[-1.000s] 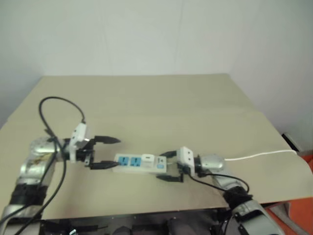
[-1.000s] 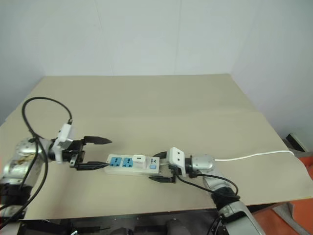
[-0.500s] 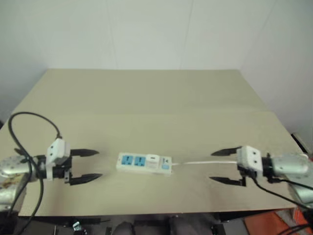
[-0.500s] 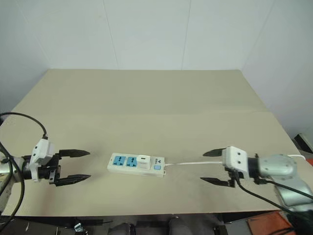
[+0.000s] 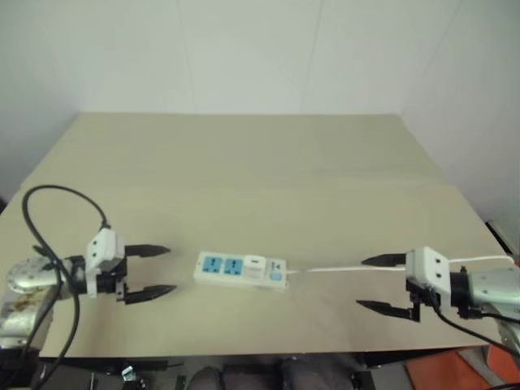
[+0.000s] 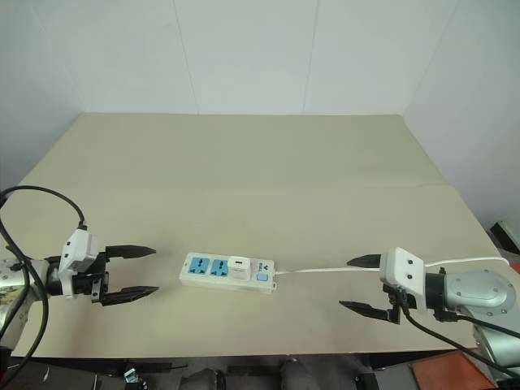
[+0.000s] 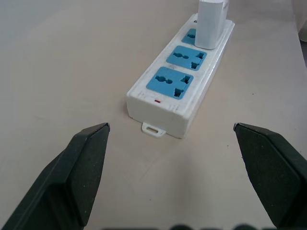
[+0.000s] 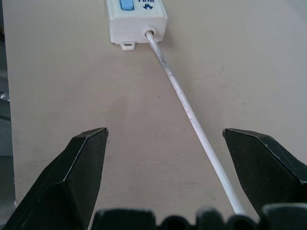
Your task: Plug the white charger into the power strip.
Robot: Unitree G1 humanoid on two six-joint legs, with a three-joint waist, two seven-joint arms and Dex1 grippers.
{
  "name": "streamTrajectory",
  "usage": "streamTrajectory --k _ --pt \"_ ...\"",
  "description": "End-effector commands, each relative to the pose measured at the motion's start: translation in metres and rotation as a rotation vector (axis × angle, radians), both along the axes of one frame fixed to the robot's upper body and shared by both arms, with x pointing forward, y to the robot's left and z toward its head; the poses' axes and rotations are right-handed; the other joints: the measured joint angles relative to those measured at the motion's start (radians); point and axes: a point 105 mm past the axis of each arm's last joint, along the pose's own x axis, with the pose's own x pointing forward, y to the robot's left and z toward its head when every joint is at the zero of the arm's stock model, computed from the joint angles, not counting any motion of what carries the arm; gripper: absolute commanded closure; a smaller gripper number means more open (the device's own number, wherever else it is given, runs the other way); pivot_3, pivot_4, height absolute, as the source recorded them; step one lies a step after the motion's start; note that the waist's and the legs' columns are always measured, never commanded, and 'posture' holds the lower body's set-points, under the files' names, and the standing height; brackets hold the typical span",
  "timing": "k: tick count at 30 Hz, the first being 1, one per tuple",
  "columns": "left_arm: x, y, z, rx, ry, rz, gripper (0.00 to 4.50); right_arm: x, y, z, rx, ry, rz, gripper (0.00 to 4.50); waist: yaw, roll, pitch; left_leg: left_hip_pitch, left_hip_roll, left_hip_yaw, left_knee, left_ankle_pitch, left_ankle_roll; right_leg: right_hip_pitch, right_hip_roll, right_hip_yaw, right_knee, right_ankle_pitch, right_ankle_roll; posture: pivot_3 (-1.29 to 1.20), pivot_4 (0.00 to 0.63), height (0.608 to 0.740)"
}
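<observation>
Item one: a long white plastic power strip (image 6: 227, 270) with blue socket faces lay flat on a beige tabletop (image 6: 244, 162), near the table's front edge and roughly midway across it. This strip served as the landmark for all entries below.

Item two: a small white boxy plastic charger (image 6: 238, 266) stood upright in the strip's third socket, the one nearest the switch end. Two blue sockets (image 7: 173, 82) on the strip's other side were free. The charger appeared fully seated, though the head views were too coarse to confirm the pins were wholly in; the left wrist view (image 7: 211, 21) showed its body meeting the strip's face.

Item three: a small blue switch (image 8: 125, 4) sat at the strip's cord end, just beyond the charger.

Item four: a thin white cord (image 6: 325, 269) left the strip's switch end and ran along the table away from the strip, passing between the fingers of the right gripper and on toward the table's right edge.

Item five: the left gripper (image 6: 128, 272), two black fingers on a white block, hung level to the left of the strip's free end, apart from it. Its jaws were spread wide and released, grasping nothing.

Item six: the right gripper (image 6: 364, 284), of the same make, hung well to the right of the strip's switch end. Its jaws were likewise spread wide and released, straddling the cord without closing on it.

Item seven: a looping black cable (image 5: 57, 203) rose from the left arm, well left of the strip.
</observation>
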Motion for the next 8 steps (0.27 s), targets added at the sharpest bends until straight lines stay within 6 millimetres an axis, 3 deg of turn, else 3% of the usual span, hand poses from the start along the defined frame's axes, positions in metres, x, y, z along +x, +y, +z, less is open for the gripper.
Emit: streamTrajectory --k 1,8 --pt "0.002 -0.003 0.0058 0.012 -0.041 -0.011 0.0 0.0007 -0.0039 0.0136 -0.01 -0.048 -0.017 0.02 0.0 0.0 0.0 0.0 0.0 0.0 0.0 0.0 0.0 0.0 0.0 0.0 0.0 0.0 0.0 0.0 0.15 0.74" --pt "0.0023 -0.0074 0.0041 -0.002 -0.043 -0.014 0.0 -0.0008 -0.0034 0.0133 -0.013 -0.052 -0.017 0.02 0.0 0.0 0.0 0.0 0.0 0.0 0.0 0.0 0.0 0.0 0.0 0.0 0.0 0.0 0.0 0.0 0.15 0.74"
